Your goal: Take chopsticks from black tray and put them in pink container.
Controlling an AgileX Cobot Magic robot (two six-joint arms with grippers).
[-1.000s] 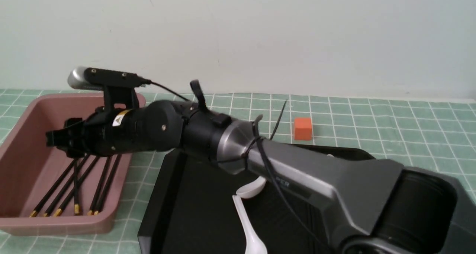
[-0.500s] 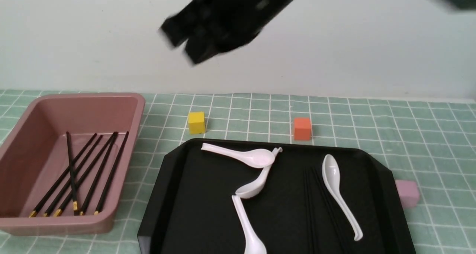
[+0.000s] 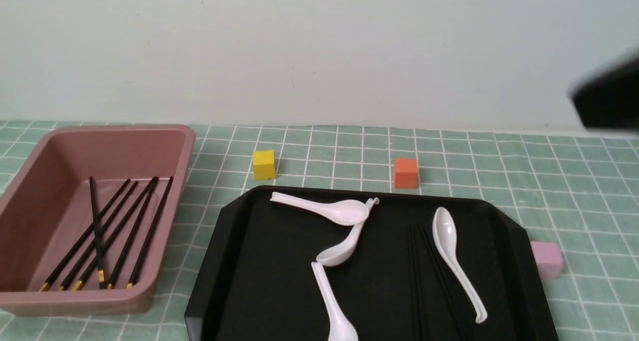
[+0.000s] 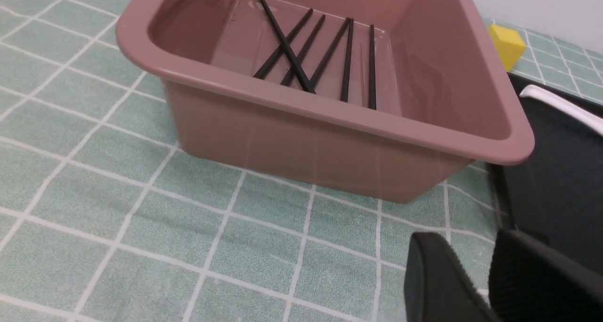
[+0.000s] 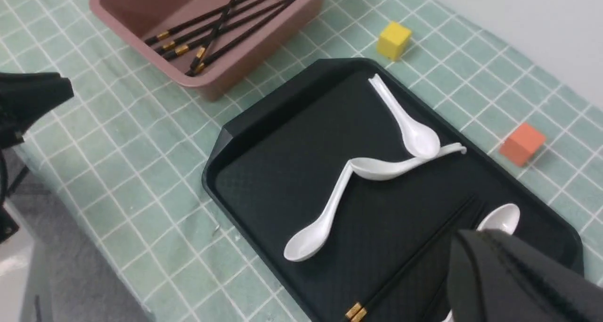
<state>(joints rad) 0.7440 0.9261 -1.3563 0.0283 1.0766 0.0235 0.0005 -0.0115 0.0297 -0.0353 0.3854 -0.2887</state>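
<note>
The pink container (image 3: pixel 115 129) sits at the left and holds several black chopsticks (image 3: pixel 120 231) with gold ends, also seen in the left wrist view (image 4: pixel 325 53). More chopsticks (image 3: pixel 424 281) lie on the right half of the black tray (image 3: pixel 269 281), beside a spoon. My right gripper (image 5: pixel 471 246) hangs above those tray chopsticks (image 5: pixel 414 260), shut and holding nothing. In the front view only a blurred black part of the right arm (image 3: pixel 606 101) shows at the right edge. My left gripper (image 4: pixel 471 239) hovers low over the cloth in front of the container (image 4: pixel 330 114), its tips a little apart, empty.
Several white spoons (image 3: pixel 339 211) lie on the tray. A yellow cube (image 3: pixel 263 164) and an orange cube (image 3: pixel 405 172) stand behind it, a pale pink cube (image 3: pixel 546 258) to its right. The table's front edge (image 5: pixel 47 275) shows in the right wrist view.
My right arm, reaching over the pink container a second ago, has lifted and swung away to the right, out of most of the front view. The chopsticks in the container lie still.
</note>
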